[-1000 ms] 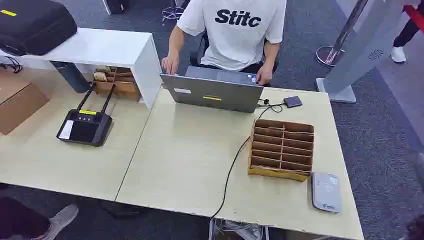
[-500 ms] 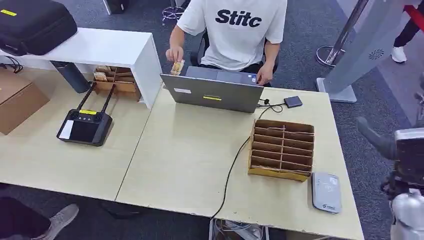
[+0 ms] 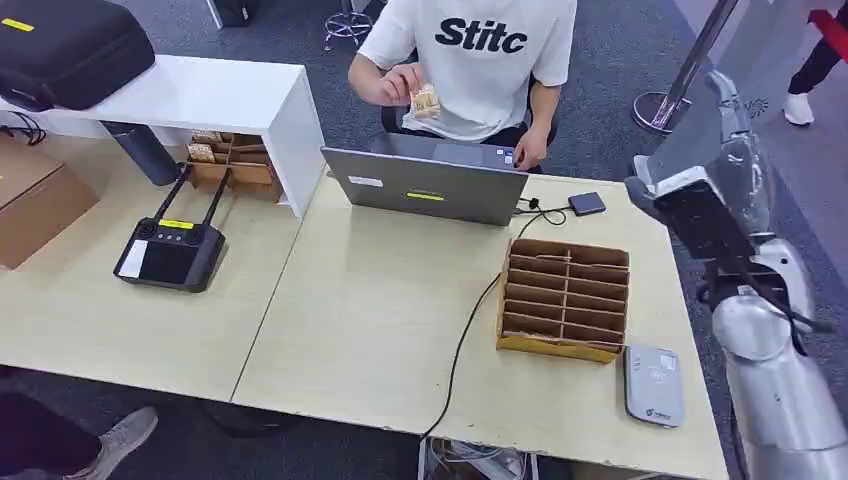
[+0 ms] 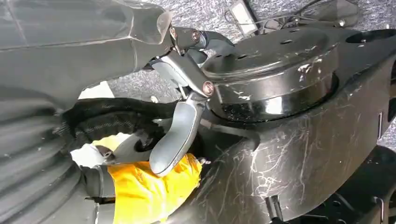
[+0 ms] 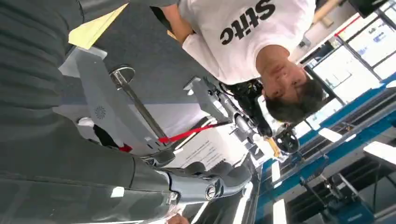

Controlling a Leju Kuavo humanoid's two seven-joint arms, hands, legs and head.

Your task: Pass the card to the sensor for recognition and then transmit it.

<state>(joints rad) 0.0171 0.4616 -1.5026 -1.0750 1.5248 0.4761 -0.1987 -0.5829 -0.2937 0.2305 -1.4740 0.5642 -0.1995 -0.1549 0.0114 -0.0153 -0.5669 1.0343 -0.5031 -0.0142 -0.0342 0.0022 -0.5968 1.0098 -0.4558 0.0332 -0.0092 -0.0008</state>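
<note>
Progress looks slight: no card has reached the reader (image 3: 654,385), the grey pad at five o'clock on the table (image 3: 380,320), just beside the slotted cardboard box (image 3: 563,298). The card is in the hand of the seated person (image 3: 470,70) at twelve o'clock, held up above the laptop (image 3: 425,185), well apart from the robot. So the taking, the reading and the passing on all seem to be left.

The right arm (image 3: 770,370) comes up along the three o'clock edge of the table with the right hand (image 3: 715,140) raised toward the person; the head view shows nothing held in it, but whether its fingers are apart or together I cannot tell. The left hand (image 4: 175,128) hangs close against dark parts of the robot; its thumb lies across a yellow patch, and how its fingers stand cannot be told.

Writing: the person's white shirt reads "Stitc". The laptop lid and the black controller (image 3: 170,250) at nine o'clock carry yellow labels too small to read.
</note>
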